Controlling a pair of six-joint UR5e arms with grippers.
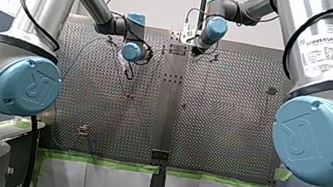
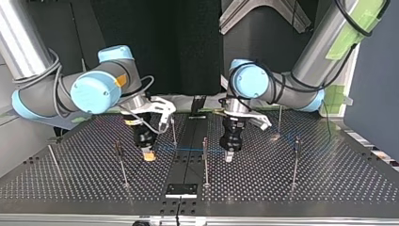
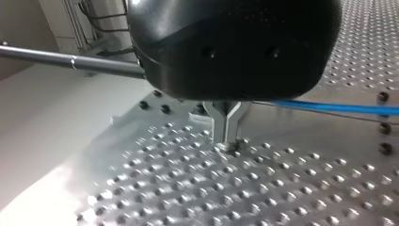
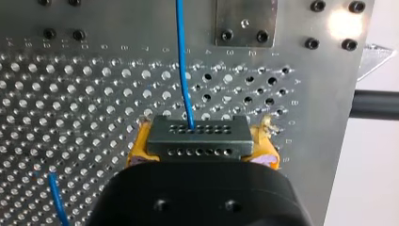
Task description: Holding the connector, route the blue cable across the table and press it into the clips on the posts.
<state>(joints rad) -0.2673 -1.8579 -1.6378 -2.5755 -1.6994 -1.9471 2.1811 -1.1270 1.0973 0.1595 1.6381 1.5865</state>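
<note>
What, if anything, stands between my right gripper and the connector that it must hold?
Nothing visible does. My right gripper is shut on the connector, with a yellow pad at each side. The blue cable runs out of the connector's face.

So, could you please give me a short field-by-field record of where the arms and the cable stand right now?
Right jaws: shut on the connector, yellow pads on both sides
Left jaws: closed together, tips down at the perforated table
Blue cable: leaves the connector, runs over the table and passes beside the left jaws
Posts: upright on the table
Cable seated on posts: cannot tell
</note>
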